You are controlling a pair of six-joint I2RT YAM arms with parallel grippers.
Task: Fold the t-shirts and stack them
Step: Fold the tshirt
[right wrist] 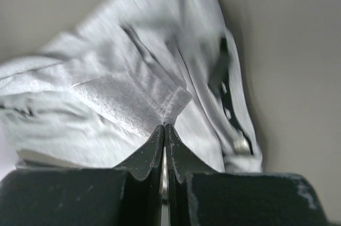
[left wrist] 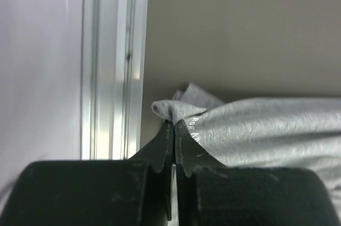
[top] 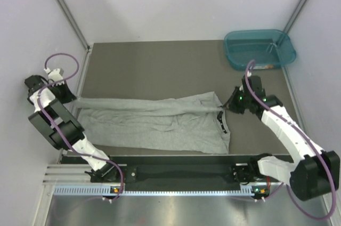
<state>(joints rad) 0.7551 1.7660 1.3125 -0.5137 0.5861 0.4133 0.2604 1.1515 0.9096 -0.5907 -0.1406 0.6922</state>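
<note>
We hold one t-shirt (top: 160, 122) stretched across the table (top: 160, 71), left gripper (left wrist: 175, 124) and right gripper (right wrist: 164, 127) each pinched tight on its edge; no finished fold shows yet, nothing stacked.

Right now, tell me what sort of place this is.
Probably a robot test cell in a lab: plain white panels in aluminium framing, a grey table holding one grey t-shirt, and a teal plastic tub.
</note>
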